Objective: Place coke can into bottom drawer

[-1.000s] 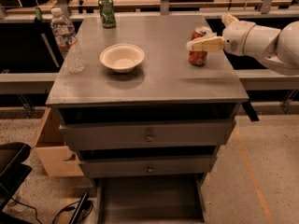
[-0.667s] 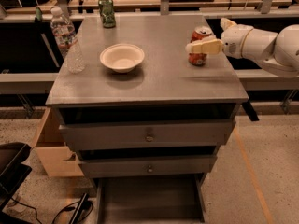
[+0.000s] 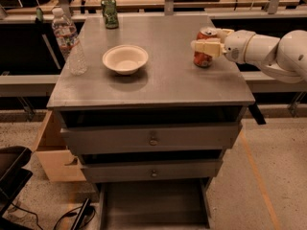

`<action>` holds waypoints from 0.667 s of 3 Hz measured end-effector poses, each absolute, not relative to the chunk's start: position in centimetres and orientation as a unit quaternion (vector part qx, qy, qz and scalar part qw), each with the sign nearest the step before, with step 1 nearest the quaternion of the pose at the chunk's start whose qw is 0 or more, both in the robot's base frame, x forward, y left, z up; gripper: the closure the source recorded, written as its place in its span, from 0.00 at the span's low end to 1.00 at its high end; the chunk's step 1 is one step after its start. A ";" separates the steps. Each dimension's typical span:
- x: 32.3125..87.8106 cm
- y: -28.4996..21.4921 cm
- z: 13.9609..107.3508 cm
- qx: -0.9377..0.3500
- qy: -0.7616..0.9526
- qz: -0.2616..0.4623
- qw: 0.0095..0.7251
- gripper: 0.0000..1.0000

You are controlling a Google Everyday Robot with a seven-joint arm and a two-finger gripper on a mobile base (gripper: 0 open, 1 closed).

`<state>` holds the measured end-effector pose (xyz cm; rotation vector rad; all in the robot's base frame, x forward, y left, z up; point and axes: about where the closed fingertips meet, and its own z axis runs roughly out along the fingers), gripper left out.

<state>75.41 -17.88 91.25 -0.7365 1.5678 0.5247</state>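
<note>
The coke can point(image 3: 202, 60), red-orange with a silver top, stands upright on the grey cabinet top point(image 3: 158, 75) near its right edge. My gripper point(image 3: 207, 42) reaches in from the right on a white arm and sits right at the can, level with its upper half and covering part of it. The bottom drawer point(image 3: 153, 202) is pulled out at the foot of the cabinet, and its flat grey floor is bare.
A white bowl point(image 3: 125, 58) sits mid-top. A clear water bottle point(image 3: 68, 41) stands at the left edge, a green can point(image 3: 110, 12) at the back. Two upper drawers with knobs point(image 3: 153, 140) are slightly out. A cardboard box point(image 3: 53, 152) is left of the cabinet, a black object point(image 3: 12, 171) lower left.
The gripper's fingers have begun to close around the can. The gripper stays at the can, and the can stands in the same spot on the cabinet top.
</note>
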 end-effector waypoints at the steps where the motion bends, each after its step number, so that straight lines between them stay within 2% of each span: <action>1: 75.5 -17.6 91.2 -0.321 0.681 0.230 0.617 0.64; 2: 75.5 -17.2 91.2 -0.322 0.680 0.232 0.616 0.87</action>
